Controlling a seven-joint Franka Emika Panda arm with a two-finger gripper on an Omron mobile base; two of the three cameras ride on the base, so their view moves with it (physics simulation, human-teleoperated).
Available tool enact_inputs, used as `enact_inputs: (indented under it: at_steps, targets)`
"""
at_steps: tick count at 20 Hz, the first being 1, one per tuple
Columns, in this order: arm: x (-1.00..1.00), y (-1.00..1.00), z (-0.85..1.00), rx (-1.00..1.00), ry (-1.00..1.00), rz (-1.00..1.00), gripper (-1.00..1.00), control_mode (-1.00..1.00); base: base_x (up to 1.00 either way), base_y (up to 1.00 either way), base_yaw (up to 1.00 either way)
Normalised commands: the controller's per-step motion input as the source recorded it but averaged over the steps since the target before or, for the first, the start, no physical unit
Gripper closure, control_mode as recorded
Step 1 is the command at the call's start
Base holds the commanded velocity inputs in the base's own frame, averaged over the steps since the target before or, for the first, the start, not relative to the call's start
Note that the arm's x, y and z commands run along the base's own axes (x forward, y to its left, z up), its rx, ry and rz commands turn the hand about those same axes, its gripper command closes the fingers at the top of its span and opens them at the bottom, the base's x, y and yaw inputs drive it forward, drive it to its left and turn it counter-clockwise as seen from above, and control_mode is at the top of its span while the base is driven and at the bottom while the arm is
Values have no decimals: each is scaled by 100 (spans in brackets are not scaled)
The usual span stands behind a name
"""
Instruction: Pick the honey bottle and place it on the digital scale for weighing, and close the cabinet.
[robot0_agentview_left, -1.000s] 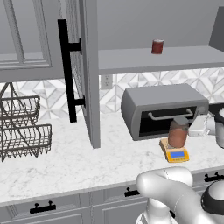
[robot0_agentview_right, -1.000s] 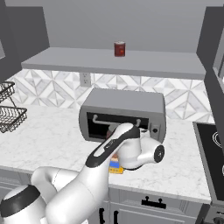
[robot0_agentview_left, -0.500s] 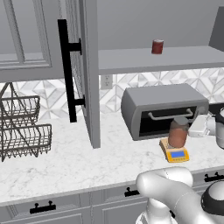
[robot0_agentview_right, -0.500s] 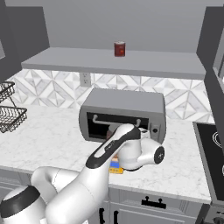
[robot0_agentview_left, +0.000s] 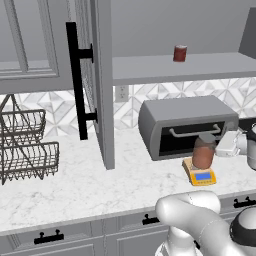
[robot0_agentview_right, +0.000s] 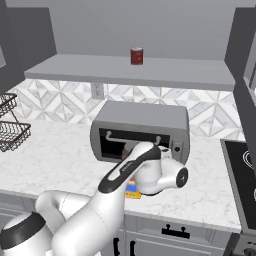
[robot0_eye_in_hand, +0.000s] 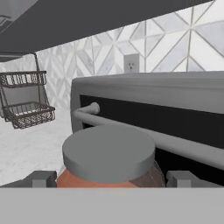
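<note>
The honey bottle (robot0_agentview_left: 203, 154), a reddish-brown jar with a grey lid (robot0_eye_in_hand: 108, 152), stands upright on the yellow digital scale (robot0_agentview_left: 200, 176), whose blue display faces the front. My gripper (robot0_agentview_left: 217, 148) reaches in from the right at the jar's height. In the hand view its two fingertips (robot0_eye_in_hand: 42, 178) flank the jar and touch its sides just below the lid. The cabinet door (robot0_agentview_left: 101, 80) with its long black bar handle (robot0_agentview_left: 75, 82) stands wide open, edge-on over the counter.
The toaster oven (robot0_agentview_left: 186, 125) sits right behind the scale. A small dark-red can (robot0_agentview_left: 180, 53) stands on the open shelf above. Wire baskets (robot0_agentview_left: 24, 147) hang at the far left. A stove top (robot0_agentview_right: 242, 167) lies at the counter's right end.
</note>
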Motion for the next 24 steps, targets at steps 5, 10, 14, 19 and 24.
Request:
enact_inputs:
  at_steps: [5, 10, 14, 19, 24]
  targets:
    - [-24, -15, 0, 2, -5, 0, -100, -100, 0, 0, 0]
    - [-10, -3, 0, 0, -4, 0, -100, -100, 0, 0, 0]
    - [-32, -10, 12, 0, -10, 0, -100, -100, 0, 0, 0]
    - [-87, -10, 94, 0, -40, -1, -100, -100, 0, 0, 0]
    - [-61, -49, 57, 13, -72, 0, -100, -100, 0, 0, 0]
